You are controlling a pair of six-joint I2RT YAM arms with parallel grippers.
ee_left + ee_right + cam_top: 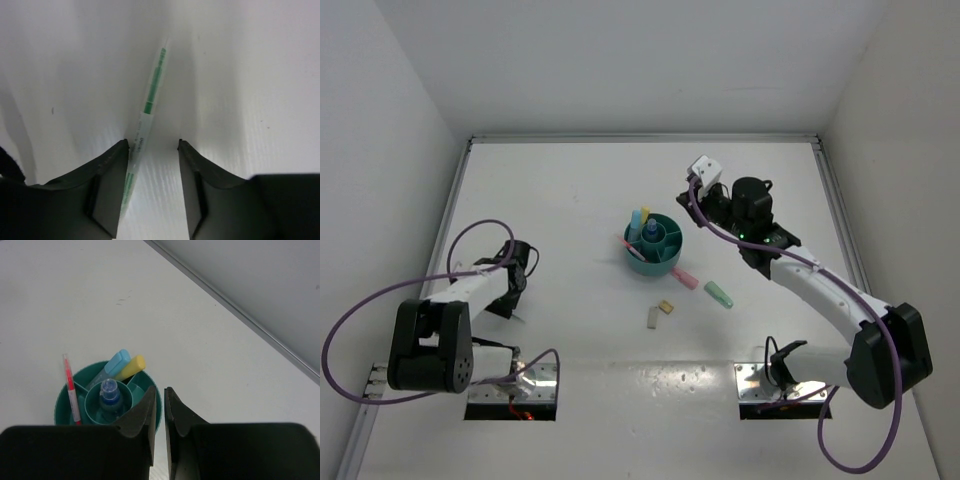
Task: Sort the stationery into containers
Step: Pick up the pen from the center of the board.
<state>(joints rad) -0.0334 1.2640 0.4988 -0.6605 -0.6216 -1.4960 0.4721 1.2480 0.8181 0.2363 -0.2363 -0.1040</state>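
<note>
My left tool stands open astride the green pen lying on the surface; my right tool is closed and empty.

The teal organiser stands upright holding four items, with a pink marker, a green marker and seemingly two erasers near it, and a green-white pen well apart.

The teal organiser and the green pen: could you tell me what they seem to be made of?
Teal organiser: likely moulded plastic, smooth with a slight sheen; uniform colour, thin even walls.
Green pen: probably plastic, a frosted translucent barrel with green showing through and small printed text.
</note>
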